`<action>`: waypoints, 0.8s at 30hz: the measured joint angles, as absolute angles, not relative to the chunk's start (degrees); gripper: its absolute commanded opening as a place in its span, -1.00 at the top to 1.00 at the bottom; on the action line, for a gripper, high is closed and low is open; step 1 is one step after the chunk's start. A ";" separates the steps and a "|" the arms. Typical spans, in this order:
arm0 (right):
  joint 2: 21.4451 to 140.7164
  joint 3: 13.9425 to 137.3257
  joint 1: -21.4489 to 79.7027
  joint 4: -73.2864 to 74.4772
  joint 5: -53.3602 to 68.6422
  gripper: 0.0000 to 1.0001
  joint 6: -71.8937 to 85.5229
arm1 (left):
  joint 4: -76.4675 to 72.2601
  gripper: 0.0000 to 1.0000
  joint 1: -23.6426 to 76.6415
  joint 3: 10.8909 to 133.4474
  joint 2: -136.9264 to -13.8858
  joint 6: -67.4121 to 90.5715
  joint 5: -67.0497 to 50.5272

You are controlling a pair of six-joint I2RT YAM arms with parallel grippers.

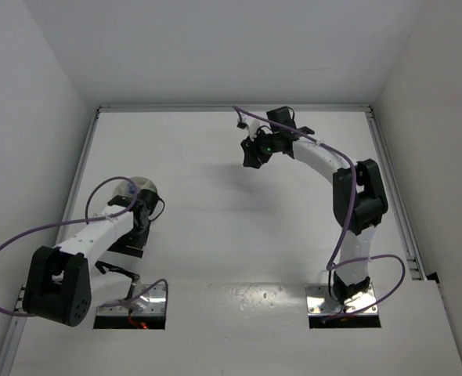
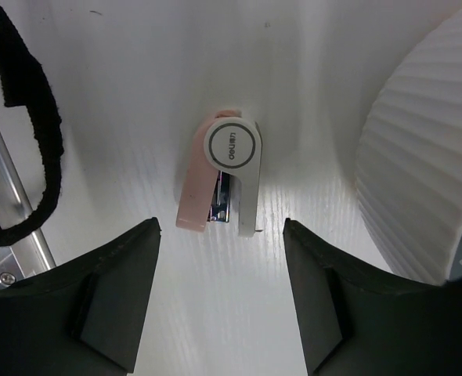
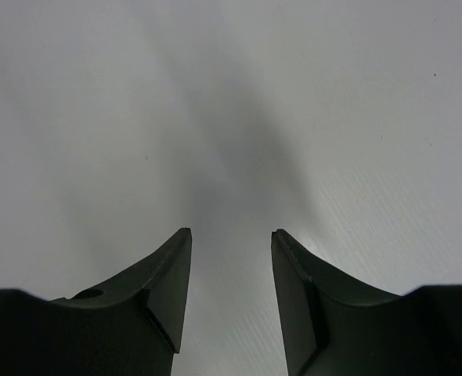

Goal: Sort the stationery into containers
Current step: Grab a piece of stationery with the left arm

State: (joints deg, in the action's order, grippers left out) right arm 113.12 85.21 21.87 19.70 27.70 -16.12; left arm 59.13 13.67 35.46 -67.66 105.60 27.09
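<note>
A small pink and white stationery piece [image 2: 231, 149] with a round white cap lies flat on the white table, just ahead of my left gripper [image 2: 221, 227]. That gripper is open, with nothing between its fingers. The ribbed white bowl [image 2: 419, 157] stands close to the right of it. From above, the bowl [image 1: 142, 185] is mostly hidden under the left gripper [image 1: 141, 205]. My right gripper [image 1: 254, 155] hangs over the far middle of the table. Seen from its wrist, the right gripper [image 3: 232, 232] is open and empty over bare table.
An aluminium rail [image 2: 12, 235] and a black cable strap [image 2: 43, 117] run along the left of the stationery piece. White walls enclose the table on three sides, with another rail [image 1: 395, 196] along the right edge.
</note>
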 measured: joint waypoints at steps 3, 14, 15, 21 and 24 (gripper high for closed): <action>113.34 85.27 21.47 19.70 27.75 0.09 -16.12 | 58.04 -0.36 13.06 35.24 -67.66 105.21 27.11; 113.58 87.05 20.43 19.81 27.86 0.06 -15.97 | 55.24 -0.30 11.20 31.68 -67.72 102.72 27.31; 113.58 87.13 20.36 19.84 27.97 0.06 -15.94 | 54.98 -0.27 11.07 31.66 -67.90 102.48 27.35; 113.84 87.15 20.27 19.97 28.53 0.06 -15.44 | 53.08 0.05 10.48 31.48 -70.13 101.75 27.33; 114.21 87.15 20.27 20.21 28.62 0.06 -15.38 | 52.29 0.36 10.22 31.46 -70.13 101.51 27.38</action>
